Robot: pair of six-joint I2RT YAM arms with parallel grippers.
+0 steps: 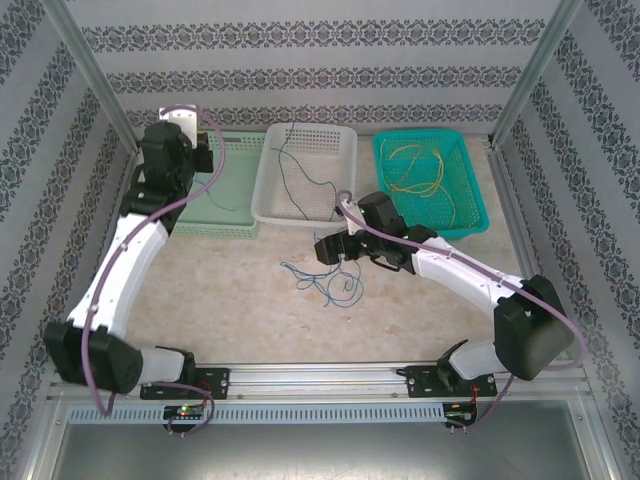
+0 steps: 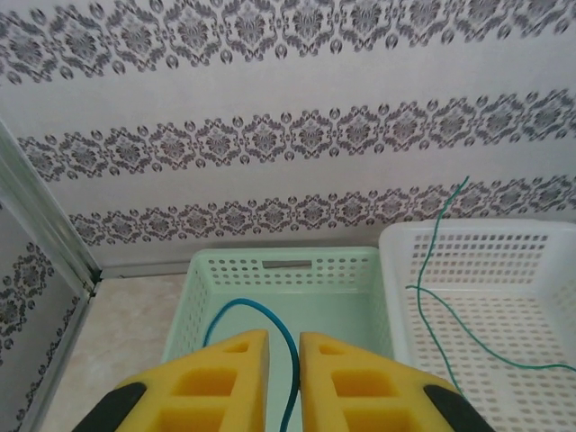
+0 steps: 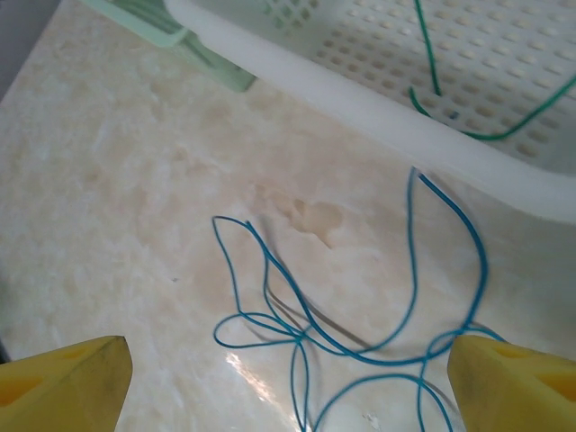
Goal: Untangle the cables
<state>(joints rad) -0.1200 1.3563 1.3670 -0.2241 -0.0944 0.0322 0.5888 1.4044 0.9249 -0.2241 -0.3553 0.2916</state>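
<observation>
Taking the white basket [image 1: 300, 218] as the landmark, a pale green basket [image 1: 225, 215] sat just to its left on the table [image 1: 220, 300]. The left tool [image 1: 205, 152] hung above that green basket. The overhead view did not show how its fingers stood. The left wrist view did: the left tool [image 2: 284, 335] had its yellow fingers [image 2: 225, 378] nearly together, with a narrow slit between them. A blue cable [image 2: 261, 309] arched up out of the green basket [image 2: 288, 261] and ran down through that slit. I could not tell whether it was pinched or loose.

Inside the white basket [image 2: 396, 243] lay a green cable [image 2: 432, 243], one end rising past the rim.

Just in front of the white basket, a loose tangle of blue cables [image 1: 325, 280] lay on the bare table. The right tool [image 1: 333, 250] hovered over it. The right wrist view showed the right tool [image 3: 288, 369] spread wide and gripping nothing, with the blue loops [image 3: 297, 333] crossing one another between its fingers [image 3: 72, 378]. The white basket's wall [image 3: 360, 99] stood beyond.

To the right of the white basket, a teal basket [image 1: 478, 210] held yellow cables [image 1: 420, 170].
</observation>
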